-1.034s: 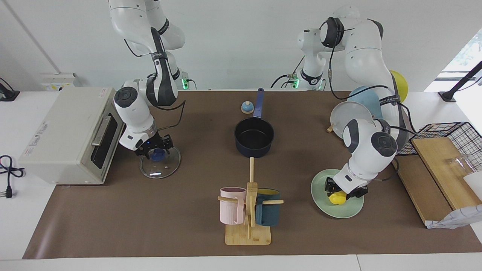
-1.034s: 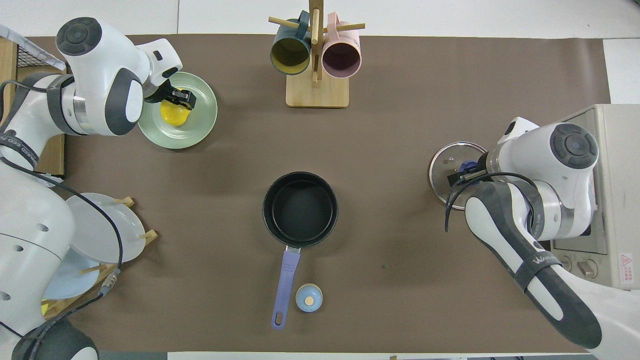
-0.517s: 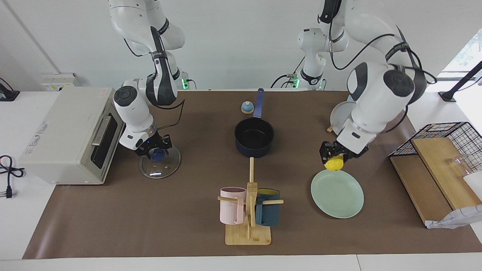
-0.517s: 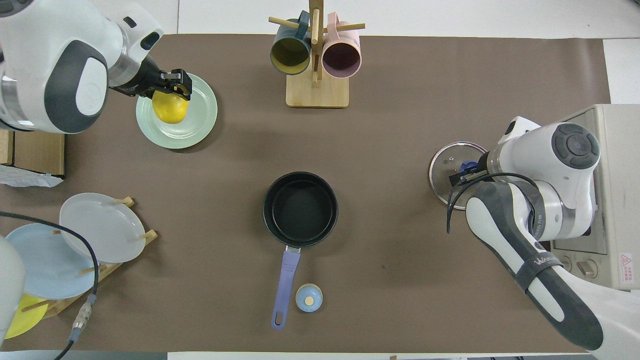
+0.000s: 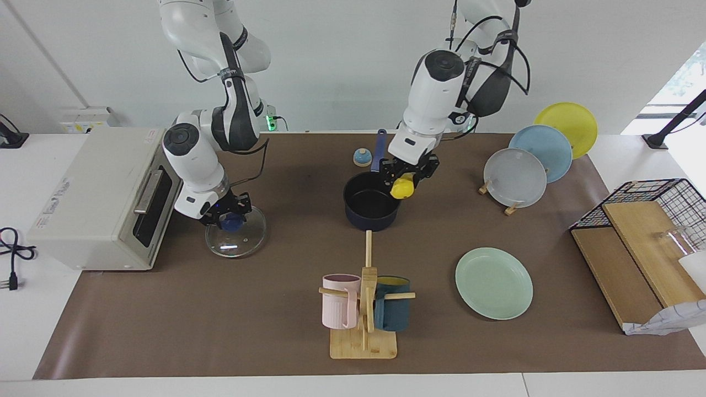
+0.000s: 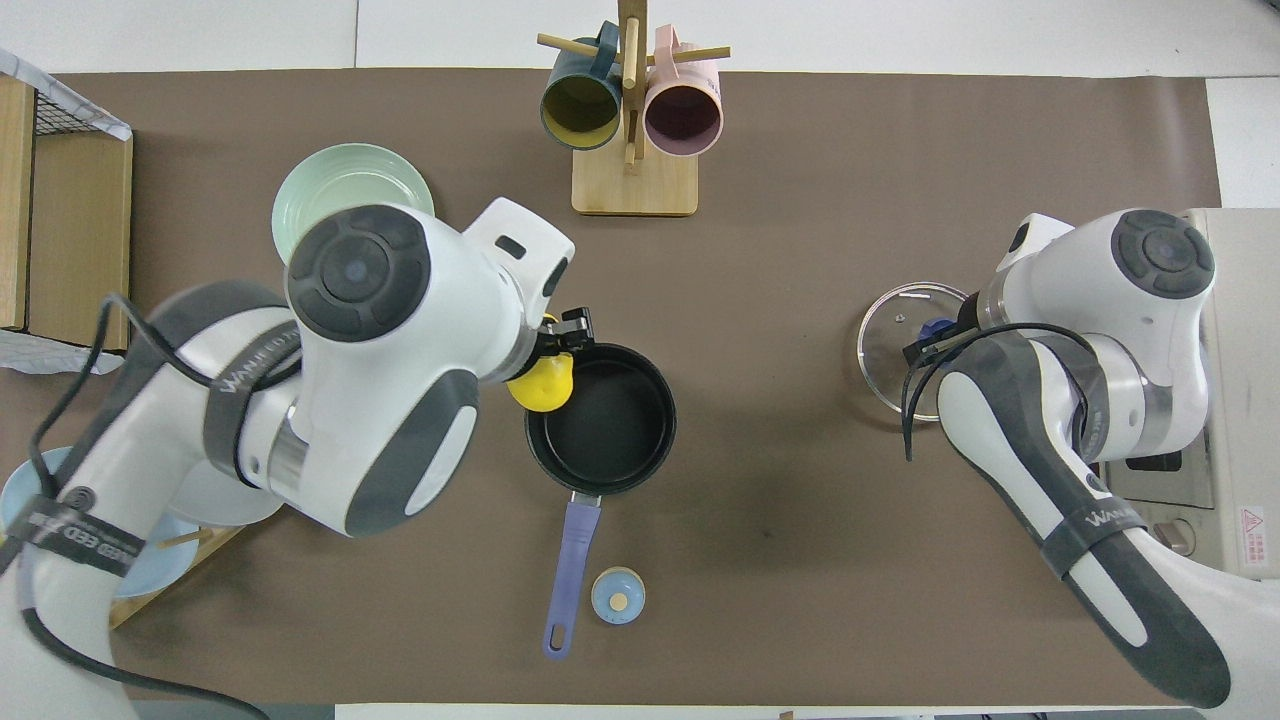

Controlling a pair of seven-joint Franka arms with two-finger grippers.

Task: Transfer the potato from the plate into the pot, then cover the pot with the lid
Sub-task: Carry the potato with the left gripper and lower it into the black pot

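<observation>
Mid-transfer: first step of the task in hand, second step prepared.

Left gripper (image 5: 407,175) up in the air over the rim of the pot (image 5: 372,207), on the rim's edge toward the left arm's end of the counter (image 5: 165,320). Fingers closed on the potato (image 5: 401,187), which hangs below them, clear of the pot. In the overhead view, potato (image 6: 541,384) overlapping the pot's rim (image 6: 601,418), not yet over the black middle. Plate (image 5: 493,283) bare, farther from the robots than the pot and toward the left arm's end.

Right gripper (image 5: 227,215) down at the lid (image 5: 236,238), toward the right arm's end of the counter from the pot, beside the toaster oven (image 5: 99,196). Fingers set around the blue knob (image 5: 231,221) and apparently closed on it; whether the lid rests flat on the counter or is just raised, hard to tell.

Next move, by judgement: carry the potato a little farther over the pot's middle, lower it inside, then open the fingers and pull the arm clear. Care needed not to clip the rim or nudge the pot by its handle (image 6: 569,565), which points toward the robots, beside the small bell (image 6: 618,597). Only after that, bring the lid across and set it level on the rim.
</observation>
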